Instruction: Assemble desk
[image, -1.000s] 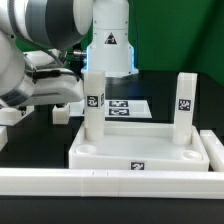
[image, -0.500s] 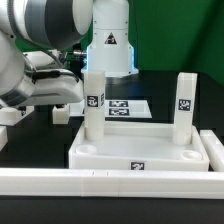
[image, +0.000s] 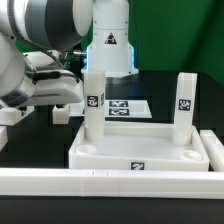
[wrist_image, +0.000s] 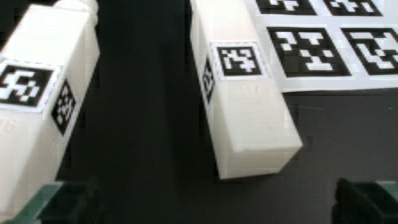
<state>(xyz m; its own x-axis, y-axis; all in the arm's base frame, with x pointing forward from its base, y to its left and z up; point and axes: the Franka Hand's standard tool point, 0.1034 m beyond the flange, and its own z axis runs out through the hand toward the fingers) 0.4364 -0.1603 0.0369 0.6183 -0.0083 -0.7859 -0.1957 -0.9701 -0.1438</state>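
The white desk slab (image: 140, 152) lies on the table with two square legs standing upright in its far corner sockets, one on the exterior view's left (image: 94, 105) and one on its right (image: 185, 100). The near sockets are empty. In the wrist view two loose tagged legs lie on the black table: one (wrist_image: 244, 90) straight ahead of my gripper (wrist_image: 214, 205) and one (wrist_image: 45, 80) beside it. My fingers (wrist_image: 63, 205) are spread wide and hold nothing, hovering just short of the nearer leg's end. In the exterior view the hand (image: 50, 92) sits left of the slab.
The marker board (image: 125, 107) lies behind the slab and shows in the wrist view (wrist_image: 338, 45) beside the middle leg. White border rails run along the front (image: 100, 181) and the exterior view's right (image: 213, 150). The arm's base (image: 108, 45) stands at the back.
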